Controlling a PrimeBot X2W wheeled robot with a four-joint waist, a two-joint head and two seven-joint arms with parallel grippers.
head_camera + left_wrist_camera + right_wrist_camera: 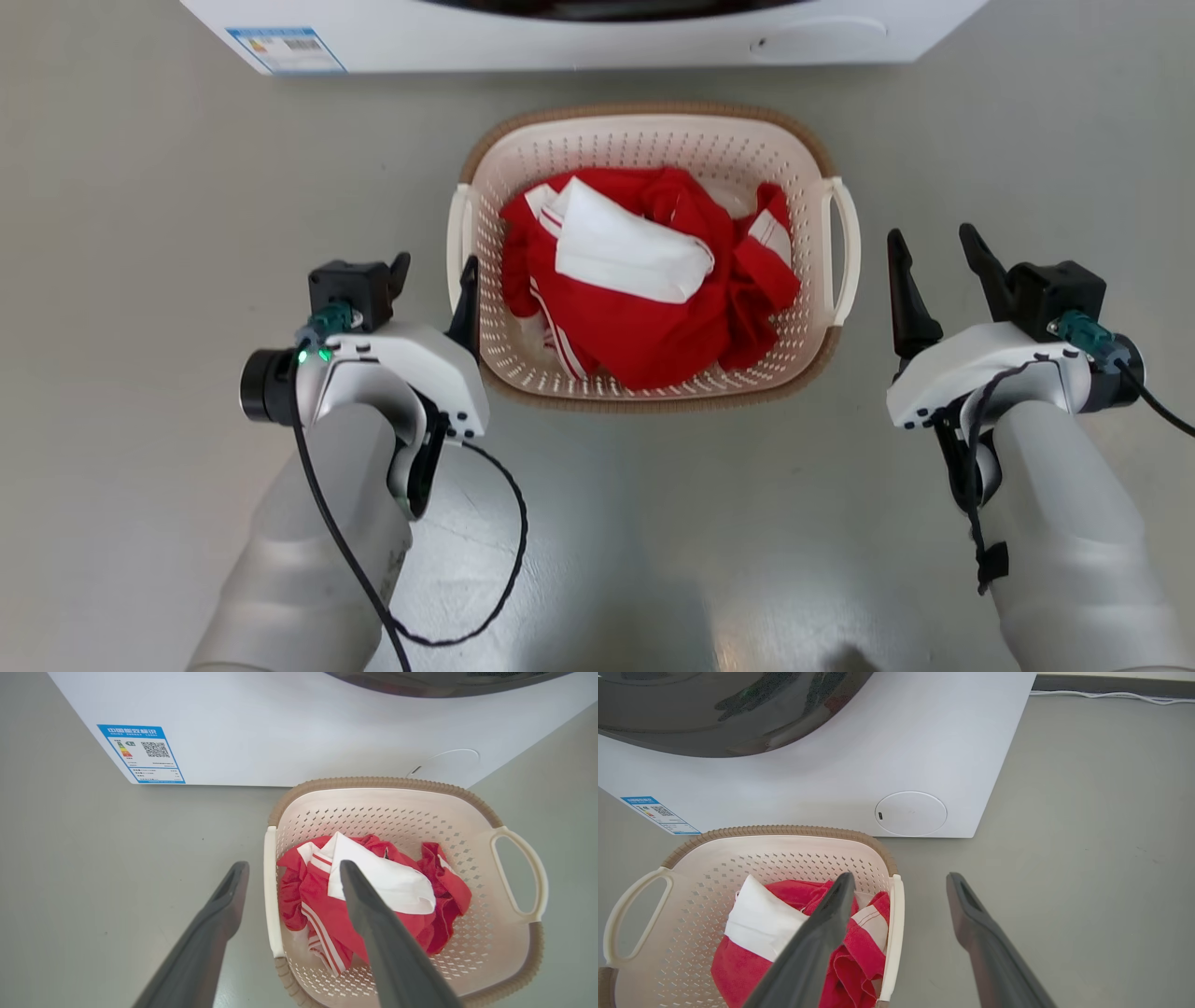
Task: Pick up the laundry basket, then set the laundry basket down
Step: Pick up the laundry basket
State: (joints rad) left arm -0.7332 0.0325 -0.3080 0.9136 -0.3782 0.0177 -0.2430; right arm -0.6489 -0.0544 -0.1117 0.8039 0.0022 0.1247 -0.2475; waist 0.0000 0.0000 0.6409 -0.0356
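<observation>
Closest to me are the robot's two pale forearms, reaching forward low over the grey floor [140, 233], a black cable looping down from the left wrist. The left gripper [436, 263] has its two dark fingers spread wide with nothing held. Its inner finger [467, 308] sits right against the near left side of the laundry basket [644, 149], while the outer one stays over bare floor. In the left wrist view that left gripper [294, 864] straddles the basket's white left handle [271, 896]; I cannot tell whether either finger actually touches it. The right gripper [932, 233] is just as wide open and empty. It hangs over the floor just beside the right loop handle [845, 252], with a clear gap between them in the head view.

The basket stands flat on the floor between the two claws, its cream perforated walls ringed by a brown woven-look rim [653, 110]. Inside lies a crumpled red garment [653, 327] with white stripes, and a white cloth [625, 247] sits on top of it.

Just past the basket is the white washing machine [560, 37], with a blue label [285, 49] at its lower left corner, a round cover [911, 813] low on its front and dark door glass [714, 709] above. Farther off in the right wrist view, a white cable [1111, 696] runs along the foot of the wall
</observation>
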